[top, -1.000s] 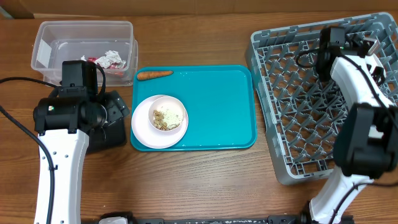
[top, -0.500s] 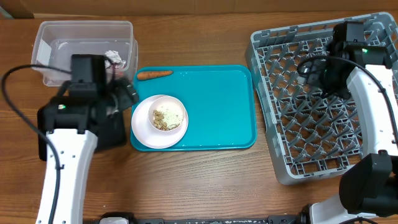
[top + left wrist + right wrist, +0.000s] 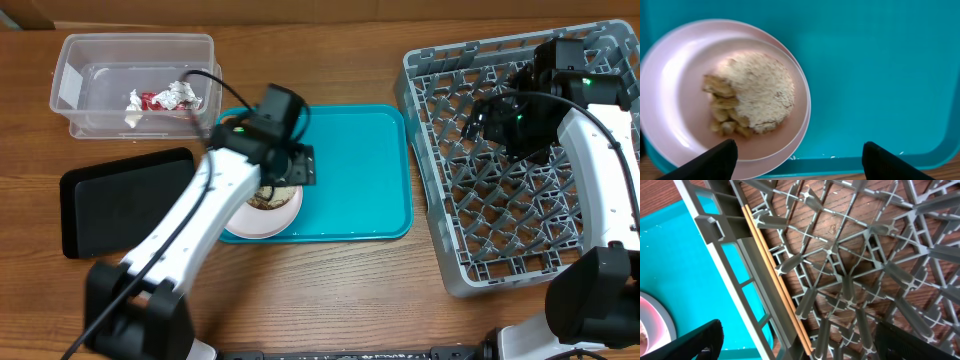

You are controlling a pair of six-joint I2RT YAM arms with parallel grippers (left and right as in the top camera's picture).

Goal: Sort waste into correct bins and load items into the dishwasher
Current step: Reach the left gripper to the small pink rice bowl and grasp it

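Now L end effector [image 3: 801, 161] off tub [image 3: 135, 40], over pink plate [image 3: 670, 100], spread, R end effector [image 3: 805, 341] spread too.

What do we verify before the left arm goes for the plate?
1. Left jaws open: ok.
2. Left jaws straddle the edge of the plate in the wrist view: ok.
3. Plate free of scraps: not ok, a pile sits in a bowl on it; probably dump it before racking.
4. Chopsticks in the rack: ok, lying along its wall.
5. Right jaws open, holding nothing: ok.
6. Wrappers in the tub: ok.
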